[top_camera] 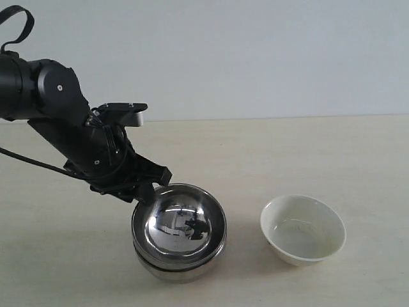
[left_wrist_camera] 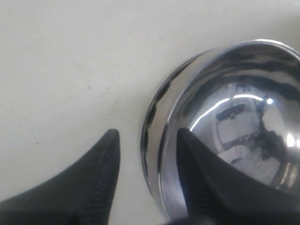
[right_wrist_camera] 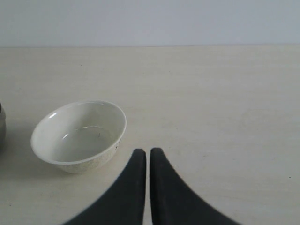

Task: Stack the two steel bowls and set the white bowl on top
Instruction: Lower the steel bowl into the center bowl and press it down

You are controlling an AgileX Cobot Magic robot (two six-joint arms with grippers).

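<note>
The two steel bowls sit nested on the table, the upper one [top_camera: 179, 220] inside the lower one [top_camera: 176, 270]. My left gripper [top_camera: 149, 190] stands open astride their left rim. In the left wrist view one finger [left_wrist_camera: 206, 183] is inside the upper bowl [left_wrist_camera: 243, 126], the other finger [left_wrist_camera: 101, 173] is outside over the table, and the lower bowl's rim [left_wrist_camera: 151, 126] lies between them with a gap on each side. The white bowl [top_camera: 303, 229] stands upright to the right of the stack. My right gripper [right_wrist_camera: 147, 151] is shut and empty, a short way from the white bowl [right_wrist_camera: 79, 133].
The cream tabletop [top_camera: 287, 153] runs back to a pale wall. The left arm's black body [top_camera: 70, 128] and its cable reach in from the upper left. An edge of the steel stack [right_wrist_camera: 1, 126] shows in the right wrist view.
</note>
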